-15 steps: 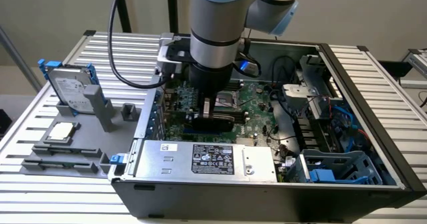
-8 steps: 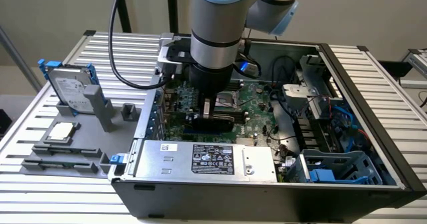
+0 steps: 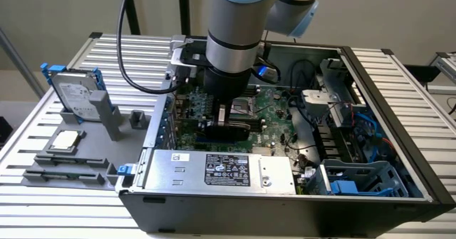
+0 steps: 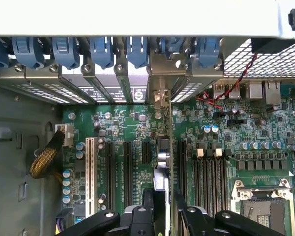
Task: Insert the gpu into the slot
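Note:
The gpu (image 3: 228, 131), a thin black card, stands upright on edge low over the green motherboard (image 3: 274, 111) inside the open computer case. My gripper (image 3: 224, 122) is shut on its upper edge from straight above. In the wrist view the gpu (image 4: 162, 152) appears edge-on between my two black fingers (image 4: 147, 204), and its metal bracket (image 4: 160, 83) lines up with an opening in the case's rear wall. The card runs parallel to the black expansion slots (image 4: 128, 162) on the motherboard (image 4: 246, 128). The slot is hidden under the card, so I cannot tell if the card's edge is in it.
A silver power supply (image 3: 221, 169) fills the case's front left in the exterior view. Black memory slots (image 4: 211, 172) and the CPU socket (image 4: 263, 201) lie beside the card; a white slot (image 4: 91, 172) is on its other side. Blue clips (image 4: 101, 49) line the rear wall. A hard drive (image 3: 75, 95) stands at the exterior view's left.

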Robot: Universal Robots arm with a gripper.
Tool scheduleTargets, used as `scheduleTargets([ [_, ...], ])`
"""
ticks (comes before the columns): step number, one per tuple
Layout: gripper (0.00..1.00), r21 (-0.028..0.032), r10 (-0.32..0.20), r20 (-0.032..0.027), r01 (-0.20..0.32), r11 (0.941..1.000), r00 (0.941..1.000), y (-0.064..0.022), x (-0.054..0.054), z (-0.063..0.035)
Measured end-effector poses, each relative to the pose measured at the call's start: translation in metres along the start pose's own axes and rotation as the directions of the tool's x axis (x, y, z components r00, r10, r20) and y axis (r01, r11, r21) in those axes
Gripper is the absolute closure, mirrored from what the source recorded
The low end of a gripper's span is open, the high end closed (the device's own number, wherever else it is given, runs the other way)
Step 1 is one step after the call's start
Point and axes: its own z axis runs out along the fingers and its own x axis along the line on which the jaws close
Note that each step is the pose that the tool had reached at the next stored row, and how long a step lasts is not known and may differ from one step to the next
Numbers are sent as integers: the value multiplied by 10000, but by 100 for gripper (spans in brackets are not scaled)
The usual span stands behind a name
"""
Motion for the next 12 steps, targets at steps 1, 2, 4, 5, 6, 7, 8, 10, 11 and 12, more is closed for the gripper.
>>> scheduleTargets([
  [1,74,-12,1,-1,-1,10000,10000,-1,0,1],
  [2,74,-22,1,-2,-1,10000,10000,-4,-1,1],
  [4,74,-49,2,-3,-2,10000,10000,-9,-1,3],
  [5,74,-59,3,-3,-3,10000,10000,-11,-1,5],
  [6,74,-70,4,-5,-4,10000,10000,-12,0,7],
  [7,74,-82,6,-6,-6,10000,10000,-12,0,10],
  [8,74,-93,5,-7,-5,10000,10000,-14,0,13],
  [10,74,-114,5,-5,-5,9999,10000,-17,0,19],
  [11,74,-128,6,-7,-6,9999,10000,-19,0,22],
  [12,74,-142,7,-10,-7,9999,10000,-20,0,23],
])
